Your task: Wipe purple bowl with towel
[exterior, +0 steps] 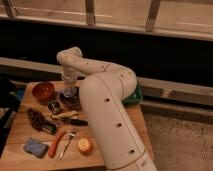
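Observation:
The purple bowl [71, 101] sits on the wooden table [20, 132] towards the back, partly hidden by my arm. My gripper [69, 92] points down from the bent white arm [107, 107] and sits right over the bowl, at or in its rim. A pale bunched thing at the gripper may be the towel [67, 90]; I cannot make it out clearly.
A red-brown bowl [43, 91] stands left of the purple one. In front lie a small dark can [54, 106], a dark clustered object [36, 119], a blue sponge [36, 147], a red utensil [56, 144], a fork [67, 144] and an orange fruit [84, 145]. A green object [136, 95] lies behind the arm.

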Robot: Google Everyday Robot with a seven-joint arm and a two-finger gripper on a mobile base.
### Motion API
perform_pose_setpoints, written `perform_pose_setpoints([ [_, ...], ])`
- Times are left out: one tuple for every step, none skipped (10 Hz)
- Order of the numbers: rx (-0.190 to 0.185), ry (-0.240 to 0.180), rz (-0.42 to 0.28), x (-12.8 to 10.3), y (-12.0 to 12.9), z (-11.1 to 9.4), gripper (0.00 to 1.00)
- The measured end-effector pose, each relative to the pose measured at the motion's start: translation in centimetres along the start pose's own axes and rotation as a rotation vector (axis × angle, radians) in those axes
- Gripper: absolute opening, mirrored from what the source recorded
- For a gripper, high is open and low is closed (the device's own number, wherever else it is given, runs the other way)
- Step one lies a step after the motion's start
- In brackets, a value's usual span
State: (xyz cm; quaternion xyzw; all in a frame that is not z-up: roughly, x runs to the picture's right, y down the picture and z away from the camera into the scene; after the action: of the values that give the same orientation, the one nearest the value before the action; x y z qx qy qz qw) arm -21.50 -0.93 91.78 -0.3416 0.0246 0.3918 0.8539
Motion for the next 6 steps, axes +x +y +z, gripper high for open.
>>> perform_pose_setpoints([
  [-0.019, 0.005, 0.000, 0.9, 0.9, -0.1, 0.00],
  [-0.028, 0.012, 0.005, 1.8, 1.2, -0.3, 0.00],
  [-0.032, 0.030, 0.019, 3.6, 1.0, -0.8, 0.00],
  [-0.031, 0.046, 0.040, 5.2, 0.7, -1.1, 0.00],
  [-0.026, 0.060, 0.065, 6.3, 0.1, -1.3, 0.00],
  [-0.017, 0.071, 0.093, 7.2, -0.6, -1.3, 0.00],
])
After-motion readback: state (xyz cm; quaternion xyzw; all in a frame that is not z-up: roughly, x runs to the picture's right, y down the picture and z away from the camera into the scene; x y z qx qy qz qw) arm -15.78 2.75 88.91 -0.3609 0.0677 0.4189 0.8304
